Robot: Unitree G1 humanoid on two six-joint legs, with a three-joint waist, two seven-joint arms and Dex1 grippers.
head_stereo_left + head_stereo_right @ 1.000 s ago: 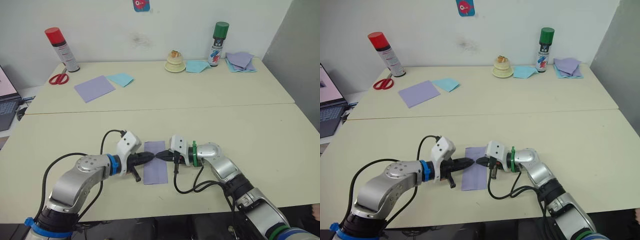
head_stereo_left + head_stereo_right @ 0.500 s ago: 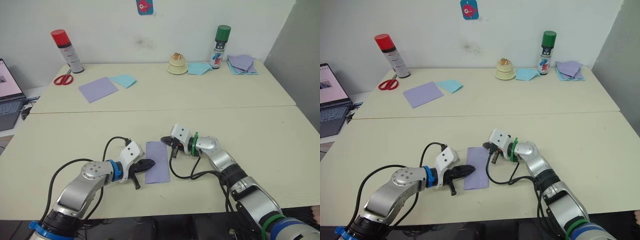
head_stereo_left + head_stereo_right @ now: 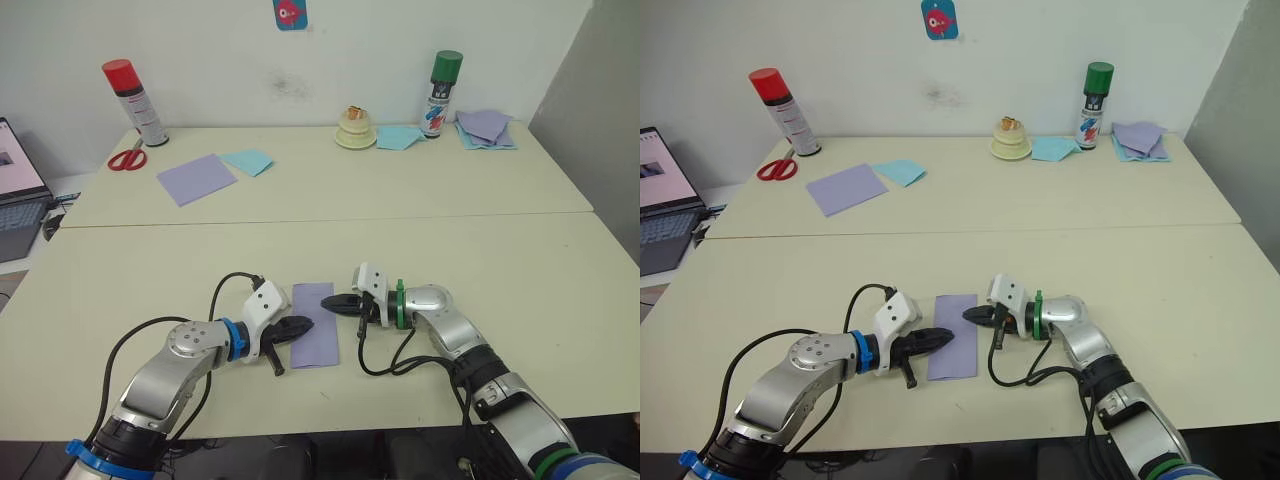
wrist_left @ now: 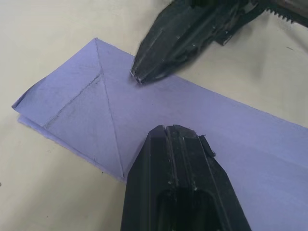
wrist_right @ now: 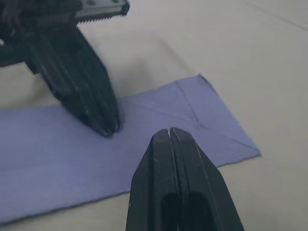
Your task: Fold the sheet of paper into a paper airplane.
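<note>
Sheet of paper (image 3: 315, 324): folded to a narrow strip with creases, flat on the bench (image 3: 520, 260), between both arms.
Left gripper (image 3: 303, 325): jaws closed, empty, tip on the paper's left edge.
Right gripper (image 3: 331, 300): jaws closed, empty, tip at the paper's right edge.

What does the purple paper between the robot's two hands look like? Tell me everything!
The sheet of paper is thin and lavender-purple, folded into a long narrow strip lying flat on the cream table. One end has corners folded in, leaving slanted crease lines that form a triangle, with layered edges showing. The left gripper and right gripper, both with fingers shut, point at it from opposite sides, their tips over the paper or just touching it. Neither is pinching it.
</note>
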